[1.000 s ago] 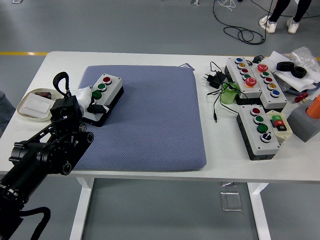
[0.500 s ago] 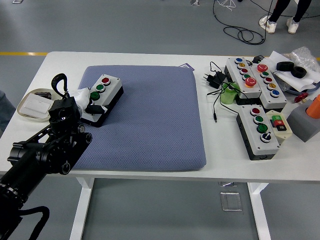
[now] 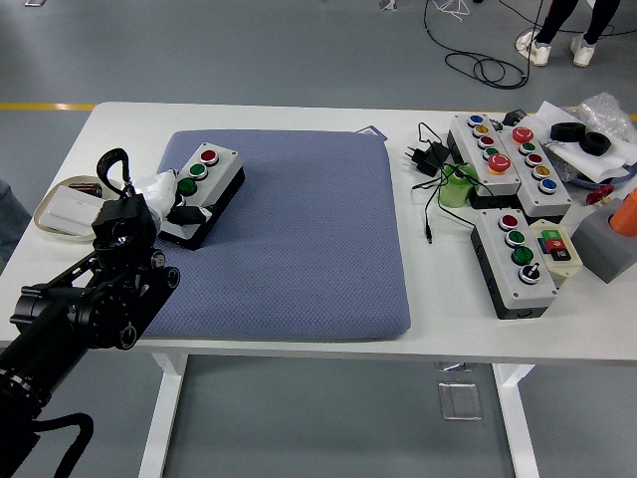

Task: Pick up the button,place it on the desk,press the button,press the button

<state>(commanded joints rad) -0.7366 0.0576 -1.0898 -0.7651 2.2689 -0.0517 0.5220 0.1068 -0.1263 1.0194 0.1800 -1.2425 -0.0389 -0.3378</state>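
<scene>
A grey button box [image 3: 212, 175] with one red and two green buttons lies on the left part of the blue mat [image 3: 299, 239]. My left hand [image 3: 171, 199] reaches in from the lower left and holds the box's near end: white fingers [image 3: 159, 184] lie on its left side and a black thumb pad is on its front. The box's near end is partly hidden behind the hand. The right arm does not show.
A white dish [image 3: 62, 211] sits at the table's left edge, close to my left forearm. At the right are several other button boxes [image 3: 518, 261], a charger with cable [image 3: 428, 159], black tape rolls, a grey block and an orange object. A person's feet [image 3: 537, 45] show at the top right.
My left hand and the button box have shifted slightly up and to the left on the mat. Nothing else moved.
</scene>
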